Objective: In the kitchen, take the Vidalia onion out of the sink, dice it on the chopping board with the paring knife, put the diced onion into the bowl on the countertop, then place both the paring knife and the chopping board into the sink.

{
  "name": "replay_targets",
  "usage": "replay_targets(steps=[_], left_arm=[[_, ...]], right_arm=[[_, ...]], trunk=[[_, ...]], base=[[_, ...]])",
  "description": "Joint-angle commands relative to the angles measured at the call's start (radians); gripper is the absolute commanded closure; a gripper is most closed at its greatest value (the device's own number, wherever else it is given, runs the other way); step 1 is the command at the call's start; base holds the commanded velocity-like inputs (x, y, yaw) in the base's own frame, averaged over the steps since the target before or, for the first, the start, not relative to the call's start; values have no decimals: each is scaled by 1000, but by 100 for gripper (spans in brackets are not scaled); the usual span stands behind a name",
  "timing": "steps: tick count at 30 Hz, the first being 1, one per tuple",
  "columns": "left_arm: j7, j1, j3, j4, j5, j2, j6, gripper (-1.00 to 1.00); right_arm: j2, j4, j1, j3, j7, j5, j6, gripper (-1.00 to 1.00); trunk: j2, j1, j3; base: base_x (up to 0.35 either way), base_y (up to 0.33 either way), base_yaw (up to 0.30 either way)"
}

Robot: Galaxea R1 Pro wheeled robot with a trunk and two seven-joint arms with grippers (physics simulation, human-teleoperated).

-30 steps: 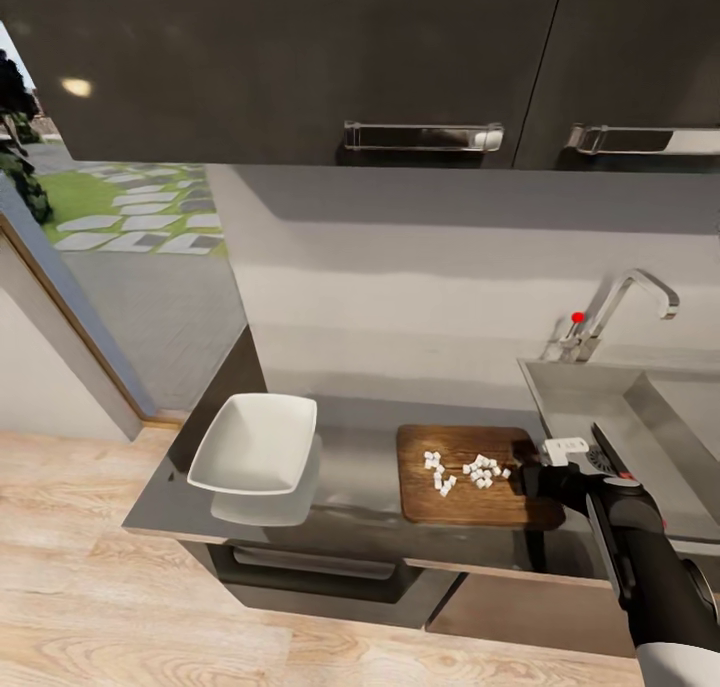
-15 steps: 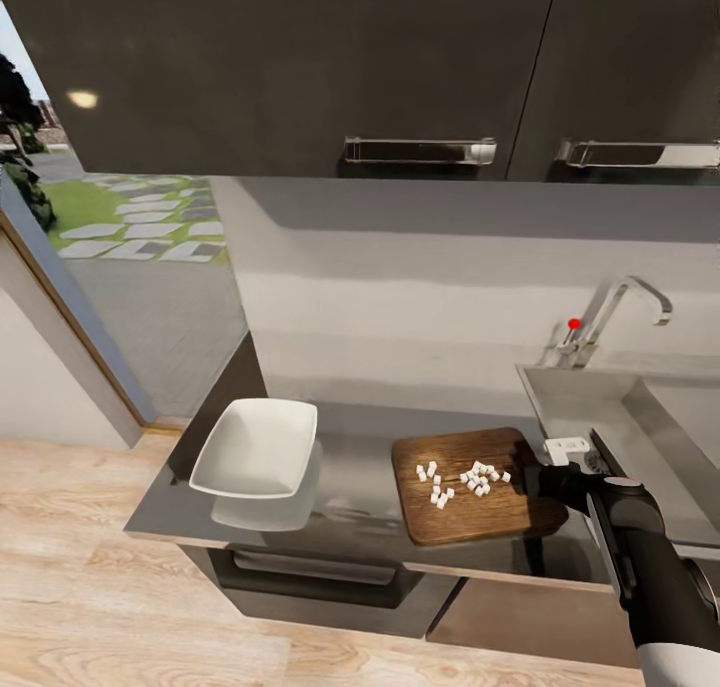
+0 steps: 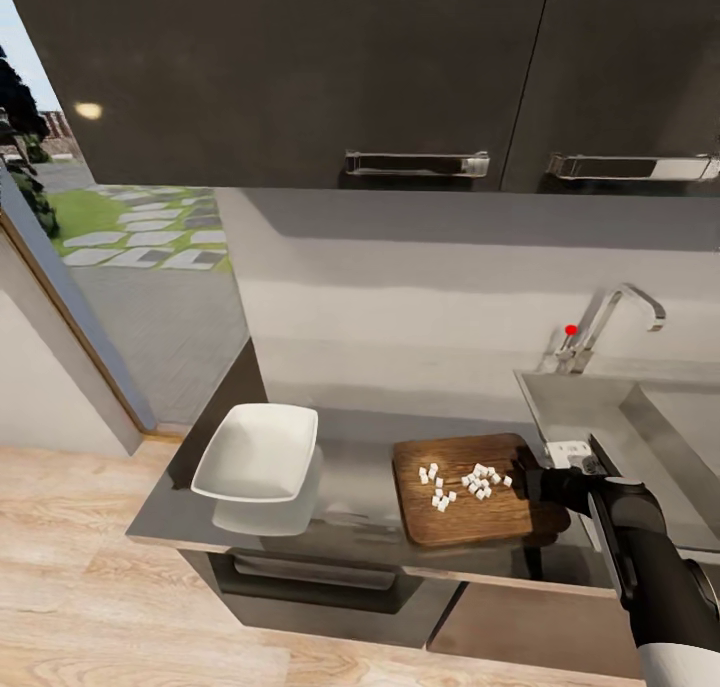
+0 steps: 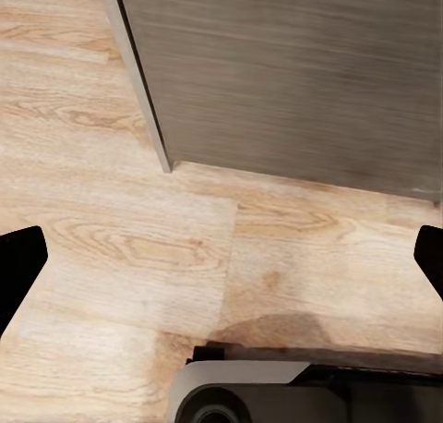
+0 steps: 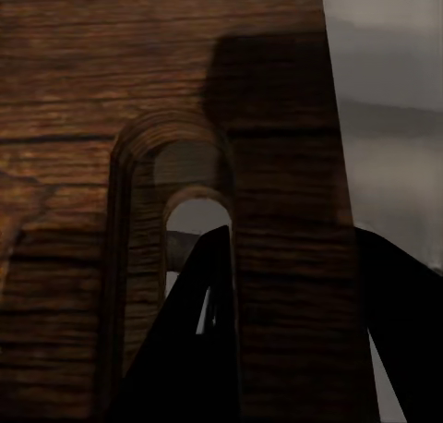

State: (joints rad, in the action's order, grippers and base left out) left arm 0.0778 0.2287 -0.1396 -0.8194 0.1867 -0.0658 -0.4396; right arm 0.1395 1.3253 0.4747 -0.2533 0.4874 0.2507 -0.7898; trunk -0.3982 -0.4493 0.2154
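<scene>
The chopping board (image 3: 470, 489) has been turned and lifted a little at its sink end since a second ago. The right gripper (image 3: 532, 482) is clamped on the board's handle end (image 5: 212, 164), diced onion (image 3: 462, 481) scattered on top. The white bowl (image 3: 256, 453) sits well apart on the countertop (image 3: 355, 512). The left gripper (image 4: 221, 266) hangs wide apart above the wooden floor (image 4: 111, 257).

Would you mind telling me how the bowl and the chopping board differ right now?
The bowl is white and empty; the chopping board is dark-brown wood carrying white diced onion. The bowl stands free, while the right gripper holds the board's sink-side end. Both sit on the grey countertop.
</scene>
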Motion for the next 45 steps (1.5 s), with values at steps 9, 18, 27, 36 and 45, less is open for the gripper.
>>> replay_targets(steps=[9, 18, 27, 36, 45], left_arm=[[8, 0, -6, -1, 7, -2, -2, -100], [8, 0, -6, -1, 7, -2, -2, -100], [8, 0, -6, -1, 7, -2, -2, -100], [8, 0, -7, -1, 7, -2, -2, -100], [8, 0, -6, -1, 7, -2, -2, -100]], right_arm=[[1, 3, 1, -3, 11, 9, -26, 100], [2, 3, 1, -3, 11, 9, -27, 100], [2, 5, 1, -4, 11, 9, -27, 100], [2, 11, 1, -23, 11, 9, -28, 100], [4, 11, 1, -22, 10, 11, -27, 100]], trunk=[[-2, -1, -13], [-2, -1, -27], [-2, -1, -41], [-2, -1, -56], [-2, -1, -60]], base=[[0, 0, 0], [0, 7, 0], [0, 171, 0], [0, 27, 0], [0, 0, 0]])
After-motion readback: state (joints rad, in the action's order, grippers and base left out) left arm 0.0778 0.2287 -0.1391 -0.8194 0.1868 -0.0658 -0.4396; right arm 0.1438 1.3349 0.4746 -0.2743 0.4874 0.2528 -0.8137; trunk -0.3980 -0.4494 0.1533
